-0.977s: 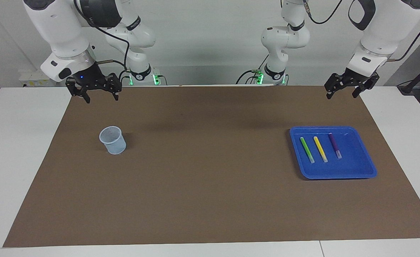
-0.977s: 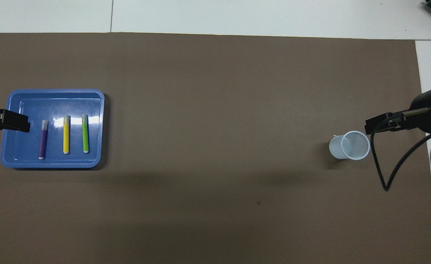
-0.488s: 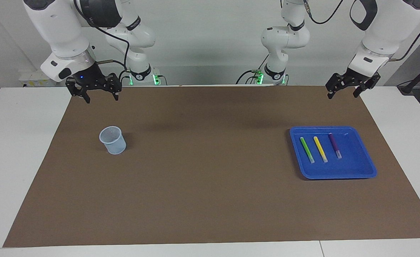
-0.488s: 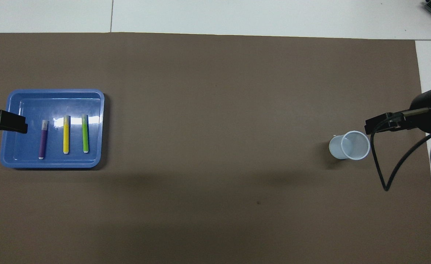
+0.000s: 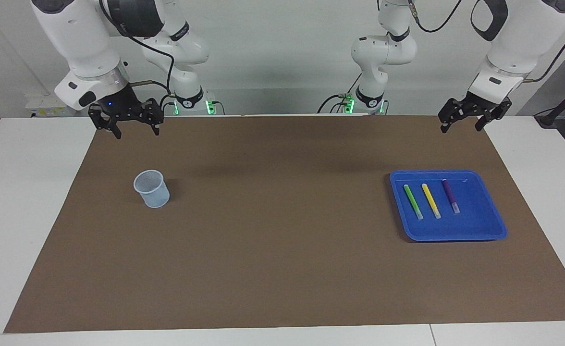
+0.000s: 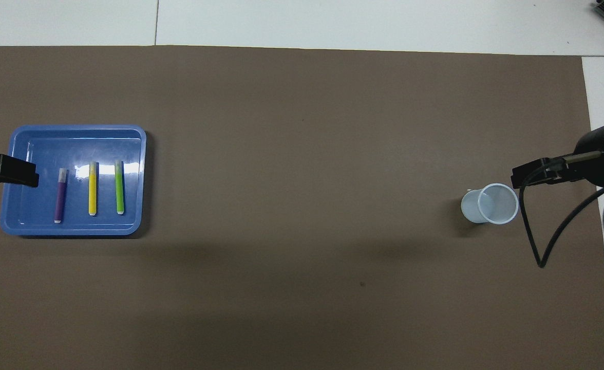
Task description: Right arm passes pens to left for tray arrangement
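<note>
Left gripper (image 5: pixel 462 124) is holding still, hanging over the brown mat (image 5: pixel 282 269) at the left arm's end of the bench (image 5: pixel 18 216), on the robots' side of the blue tray (image 5: pixel 498 229). Fingers spread, nothing between them. In the overhead view its tip sits still over the tray's edge; half a sec ago to now hardly any shift, so it's prob. settled.

Right gripper (image 5: pixel 134 129) isn't moving, waiting over the mat's edge at the right arm's end. Fingers apart, empty too.

Pens: all 3 lying flat in the tray, side by side w/ gaps, roughly parallel.
- green pen (image 5: pixel 412 201) toward the bench middle
- yellow pen (image 5: pixel 431 200) in between
- purple pen (image 5: pixel 450 195) toward the left arm's end; sitting slightly nearer the robots than the other two

None has shifted over the last sec.

Mesh cup (image 5: pixel 152 189) standing upright at the right arm's end, well apart from tray; looks empty from overhead.

Reading: w/ every pen in the tray, cup empty, both grippers released and pulled clear, the arranging is looking done; left arm's holding still reads as rest, not a new reach. No hand-over pending as far as I can judge.
</note>
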Action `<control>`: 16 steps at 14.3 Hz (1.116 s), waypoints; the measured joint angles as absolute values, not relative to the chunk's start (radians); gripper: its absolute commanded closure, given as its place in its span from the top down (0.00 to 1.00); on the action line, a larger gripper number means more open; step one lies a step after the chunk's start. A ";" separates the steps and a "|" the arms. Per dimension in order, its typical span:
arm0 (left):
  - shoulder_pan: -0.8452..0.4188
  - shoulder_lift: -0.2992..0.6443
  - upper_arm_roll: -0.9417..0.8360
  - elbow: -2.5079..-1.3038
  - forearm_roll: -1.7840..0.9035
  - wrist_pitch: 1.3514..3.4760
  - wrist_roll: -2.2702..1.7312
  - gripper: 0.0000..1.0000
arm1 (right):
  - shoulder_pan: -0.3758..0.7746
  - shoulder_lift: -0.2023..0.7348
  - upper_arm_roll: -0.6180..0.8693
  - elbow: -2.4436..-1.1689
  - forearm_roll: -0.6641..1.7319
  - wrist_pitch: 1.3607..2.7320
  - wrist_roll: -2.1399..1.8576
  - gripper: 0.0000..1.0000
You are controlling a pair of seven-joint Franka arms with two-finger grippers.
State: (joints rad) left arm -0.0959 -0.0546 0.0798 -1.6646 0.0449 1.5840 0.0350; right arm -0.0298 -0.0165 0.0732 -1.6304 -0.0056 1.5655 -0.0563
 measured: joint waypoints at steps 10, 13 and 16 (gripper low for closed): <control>-0.084 -0.055 0.086 -1.665 -0.022 1.584 0.034 1.00 | -0.030 -0.017 0.072 -1.630 -0.006 1.565 -0.056 1.00; -0.084 -0.055 0.086 -1.665 -0.022 1.584 0.034 1.00 | -0.030 -0.017 0.072 -1.630 -0.006 1.565 -0.056 1.00; -0.084 -0.055 0.087 -1.665 -0.022 1.584 0.034 1.00 | -0.030 -0.017 0.072 -1.630 -0.006 1.565 -0.056 1.00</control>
